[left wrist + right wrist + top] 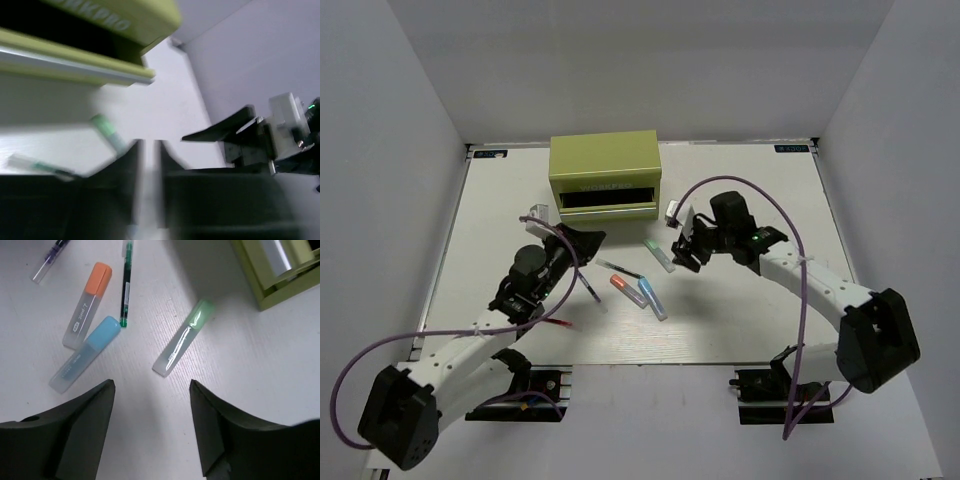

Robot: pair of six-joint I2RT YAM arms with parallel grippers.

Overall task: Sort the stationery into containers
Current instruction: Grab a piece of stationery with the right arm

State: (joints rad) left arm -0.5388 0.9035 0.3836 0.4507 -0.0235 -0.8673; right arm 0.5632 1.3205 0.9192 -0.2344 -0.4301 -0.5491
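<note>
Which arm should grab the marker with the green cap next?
Right. Its open claw hovers almost over the green-capped marker, which lies just ahead of its fingertips in the wrist view. The left claw sits farther off, by the left end of the olive-green chest's front.

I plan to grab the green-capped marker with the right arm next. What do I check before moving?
1. Right hand open: ok.
2. Green-capped translucent marker lying free on the table, just ahead of that hand: ok.
3. Orange-capped marker and blue-capped marker apart from it: ok.
4. Olive-green metal chest with a drawer pulled out to take it: ok.
5. Left hand empty: cannot tell, its view is blurred.
</note>
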